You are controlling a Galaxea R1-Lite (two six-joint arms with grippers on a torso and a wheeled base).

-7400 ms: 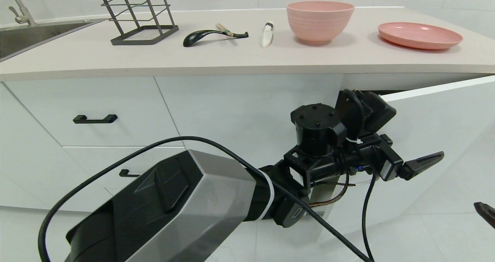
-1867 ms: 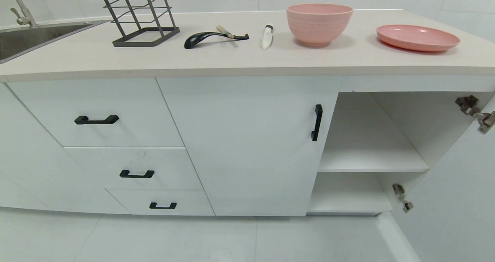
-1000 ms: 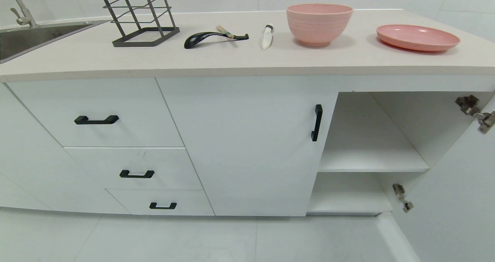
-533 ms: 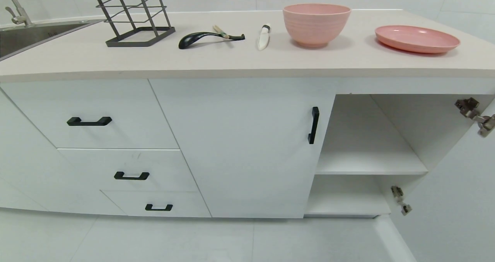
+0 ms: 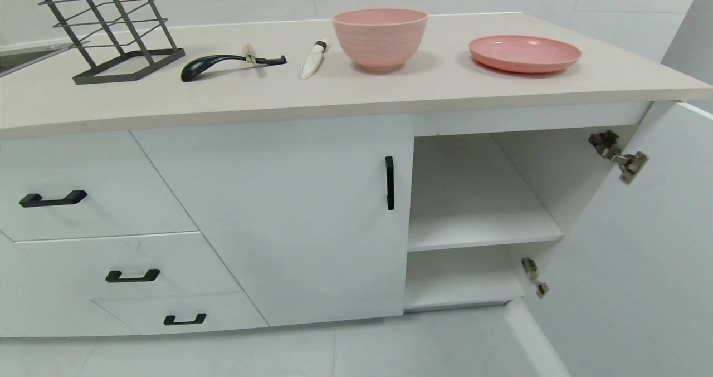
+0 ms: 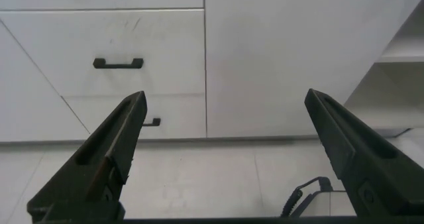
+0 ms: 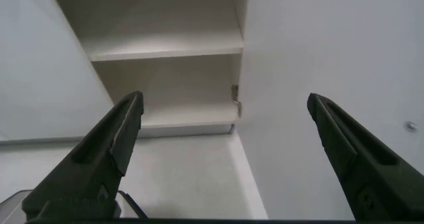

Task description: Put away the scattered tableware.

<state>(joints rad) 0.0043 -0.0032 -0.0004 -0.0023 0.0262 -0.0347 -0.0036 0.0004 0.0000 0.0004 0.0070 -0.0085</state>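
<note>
Head view gives me the pink bowl [image 5: 380,37], pink plate [image 5: 524,53], white knife [image 5: 312,65] and black spoon [image 5: 223,64] spread along the worktop [image 5: 390,90], above the cupboard [image 5: 473,187] whose right door [image 5: 640,243] stands open. My left claw [image 6: 224,97] is spread wide facing the drawers [image 6: 132,52]; my right claw [image 7: 224,98], equally wide, faces the cupboard shelves [image 7: 165,52].
</note>
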